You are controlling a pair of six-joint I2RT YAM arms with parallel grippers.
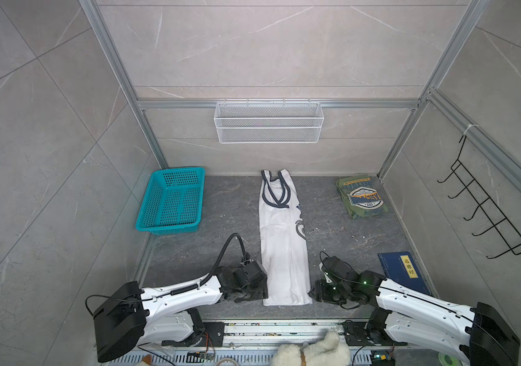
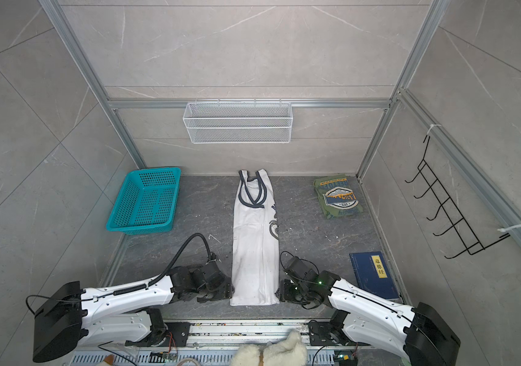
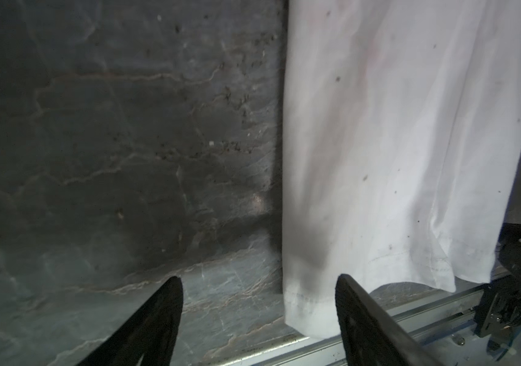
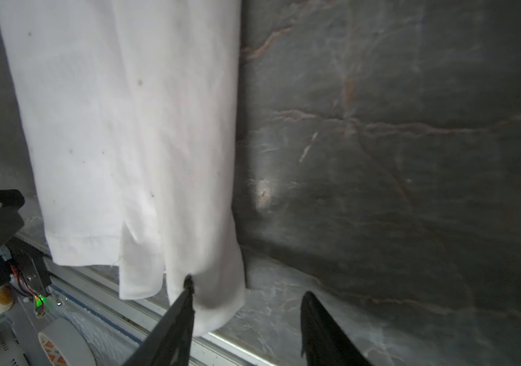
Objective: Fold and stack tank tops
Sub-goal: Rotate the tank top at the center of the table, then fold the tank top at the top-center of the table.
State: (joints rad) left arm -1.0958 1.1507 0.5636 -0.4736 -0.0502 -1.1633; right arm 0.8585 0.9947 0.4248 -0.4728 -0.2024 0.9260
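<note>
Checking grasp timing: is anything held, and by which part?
Nothing is held; left gripper and right gripper stand open at hem corners of the white tank top.

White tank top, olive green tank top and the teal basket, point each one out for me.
white tank top [image 1: 283, 260], in a top view, on the plain lower body cloth
olive green tank top [image 1: 362, 198], in a top view, on the badge print
teal basket [image 1: 167, 228], in a top view, on the near wall

Only a sliver of the badge shows on the white tank top [image 1: 283, 253], the rest goes out of sight round the fold. Plush toy [image 1: 313, 351] gets chopped by the bottom edge in both top views. Olive tank top [image 1: 362, 198] lettering: too tiny to read.
</note>
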